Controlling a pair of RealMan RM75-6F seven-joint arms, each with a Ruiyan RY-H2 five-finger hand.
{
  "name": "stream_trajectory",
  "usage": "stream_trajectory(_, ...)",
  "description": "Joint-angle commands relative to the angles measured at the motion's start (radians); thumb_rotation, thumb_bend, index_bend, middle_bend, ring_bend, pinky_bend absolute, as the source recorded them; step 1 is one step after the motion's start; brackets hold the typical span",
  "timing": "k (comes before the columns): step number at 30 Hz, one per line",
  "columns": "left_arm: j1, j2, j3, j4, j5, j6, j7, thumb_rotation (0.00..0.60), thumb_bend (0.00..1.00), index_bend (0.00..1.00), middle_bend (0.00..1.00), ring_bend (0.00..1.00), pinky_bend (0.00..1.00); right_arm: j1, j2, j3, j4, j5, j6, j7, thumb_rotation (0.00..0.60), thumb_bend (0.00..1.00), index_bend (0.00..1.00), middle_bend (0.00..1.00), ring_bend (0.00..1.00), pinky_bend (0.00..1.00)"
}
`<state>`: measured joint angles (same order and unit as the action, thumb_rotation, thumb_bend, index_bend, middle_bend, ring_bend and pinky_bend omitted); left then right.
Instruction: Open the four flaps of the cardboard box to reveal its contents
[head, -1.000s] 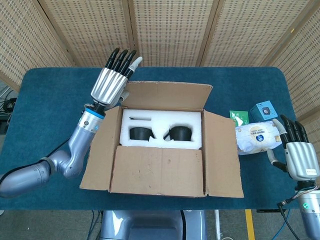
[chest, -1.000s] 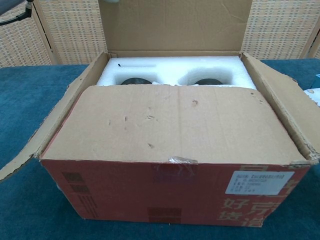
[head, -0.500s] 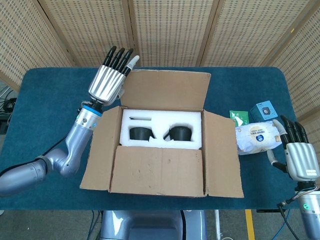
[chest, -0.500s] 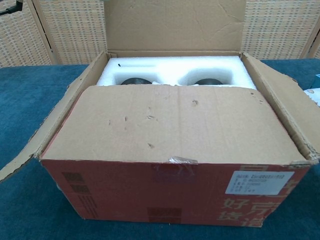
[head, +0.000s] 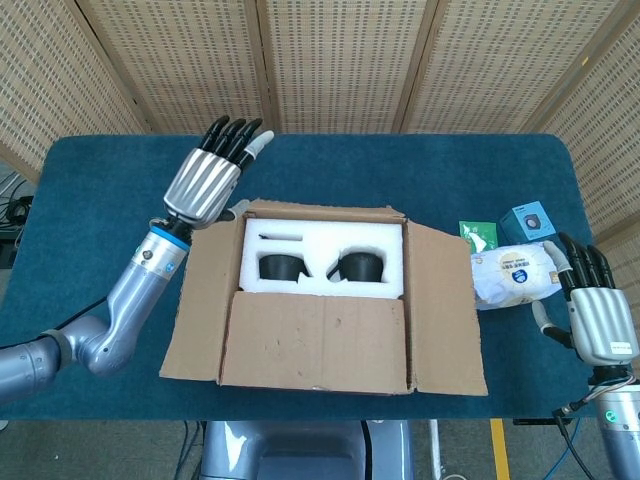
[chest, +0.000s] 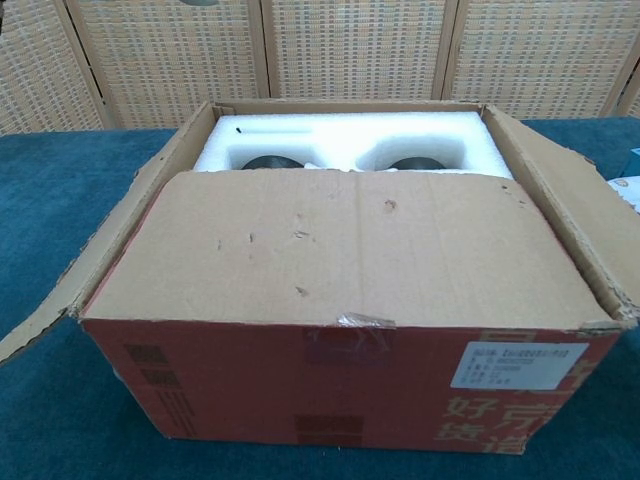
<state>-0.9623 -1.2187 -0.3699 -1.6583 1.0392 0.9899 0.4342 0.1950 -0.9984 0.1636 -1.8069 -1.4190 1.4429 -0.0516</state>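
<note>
The cardboard box (head: 318, 338) stands mid-table with its left and right flaps spread outward and its front flap folded in. Its back flap (head: 320, 208) shows only as a thin edge behind the box, folded down the far side. Inside, white foam (head: 322, 238) holds two black items (head: 281, 267) in wells; the chest view shows the same foam (chest: 345, 138) behind the front flap (chest: 340, 250). My left hand (head: 205, 181) hovers off the box's back left corner, fingers straight and apart, holding nothing. Near the table's front right corner my right hand (head: 598, 315) is open and empty. Neither hand shows in the chest view.
A white packet (head: 515, 272), a small blue box (head: 528, 220) and a green sachet (head: 480, 236) lie right of the box, between it and my right hand. Blue cloth (head: 90, 200) covers the table. Wicker screens (head: 330, 60) stand behind.
The back flap, upright before, has dropped out of sight behind the box. My left hand has drawn back from it, left and toward me. The right hand has barely moved.
</note>
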Motion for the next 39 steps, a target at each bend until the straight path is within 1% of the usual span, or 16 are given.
stream_trajectory(1, 0.037, 0.075, 0.010, -0.090, -0.018, -0.067, -0.101, 0.600, 0.30, 0.10, 0.00, 0.00, 0.00, 0.000, -0.001, -0.001, -0.001, -0.001, -0.002, 0.000, 0.600, 0.44, 0.00, 0.00, 0.00, 0.00)
stream_trajectory(3, 0.054, 0.108, 0.017, -0.130, -0.019, -0.102, -0.160, 0.600, 0.32, 0.14, 0.00, 0.00, 0.00, 0.000, -0.002, -0.002, -0.002, 0.000, -0.003, -0.001, 0.600, 0.44, 0.00, 0.00, 0.00, 0.00)
stream_trajectory(7, 0.074, 0.152, 0.031, -0.174, -0.007, -0.160, -0.254, 0.593, 0.37, 0.23, 0.00, 0.00, 0.00, 0.000, -0.003, -0.003, -0.005, -0.002, -0.003, -0.004, 0.600, 0.44, 0.00, 0.00, 0.00, 0.00)
stream_trajectory(9, 0.083, 0.166, 0.039, -0.190, 0.004, -0.183, -0.294, 0.529, 0.39, 0.27, 0.00, 0.00, 0.00, 0.000, -0.004, -0.003, -0.010, -0.004, -0.002, -0.008, 0.600, 0.44, 0.00, 0.00, 0.00, 0.00)
stream_trajectory(11, 0.091, 0.175, 0.047, -0.202, 0.021, -0.196, -0.330, 0.426, 0.40, 0.33, 0.00, 0.00, 0.00, -0.002, -0.005, -0.004, -0.009, -0.002, -0.002, -0.007, 0.600, 0.44, 0.00, 0.00, 0.00, 0.00)
stream_trajectory(13, 0.099, 0.178, 0.055, -0.212, 0.037, -0.202, -0.359, 0.374, 0.41, 0.37, 0.00, 0.00, 0.00, -0.002, -0.006, -0.004, -0.009, -0.002, -0.001, -0.007, 0.600, 0.44, 0.00, 0.00, 0.00, 0.00)
stream_trajectory(17, 0.113, 0.179, 0.070, -0.233, 0.066, -0.215, -0.411, 0.330, 0.40, 0.42, 0.00, 0.00, 0.00, -0.003, -0.006, -0.004, -0.011, -0.001, 0.000, -0.008, 0.600, 0.44, 0.00, 0.00, 0.00, 0.00)
stream_trajectory(19, 0.117, 0.179, 0.075, -0.241, 0.079, -0.219, -0.429, 0.318, 0.38, 0.44, 0.00, 0.00, 0.00, -0.004, -0.006, -0.005, -0.011, -0.002, 0.001, -0.007, 0.600, 0.44, 0.00, 0.00, 0.00, 0.00)
stream_trajectory(22, 0.125, 0.175, 0.086, -0.247, 0.109, -0.211, -0.440, 0.316, 0.36, 0.45, 0.00, 0.00, 0.00, -0.007, -0.006, -0.005, -0.011, -0.001, 0.004, -0.005, 0.600, 0.44, 0.00, 0.00, 0.00, 0.00)
stream_trajectory(28, 0.127, 0.151, 0.121, -0.237, 0.145, -0.190, -0.397, 0.300, 0.33, 0.45, 0.00, 0.00, 0.00, -0.013, -0.006, -0.007, -0.006, -0.001, 0.007, 0.007, 0.600, 0.44, 0.00, 0.00, 0.00, 0.00)
stream_trajectory(39, 0.098, 0.079, 0.167, -0.210, 0.099, -0.193, -0.305, 0.286, 0.31, 0.45, 0.00, 0.00, 0.00, -0.020, -0.004, -0.010, 0.007, 0.003, 0.005, 0.027, 0.600, 0.44, 0.00, 0.00, 0.00, 0.00)
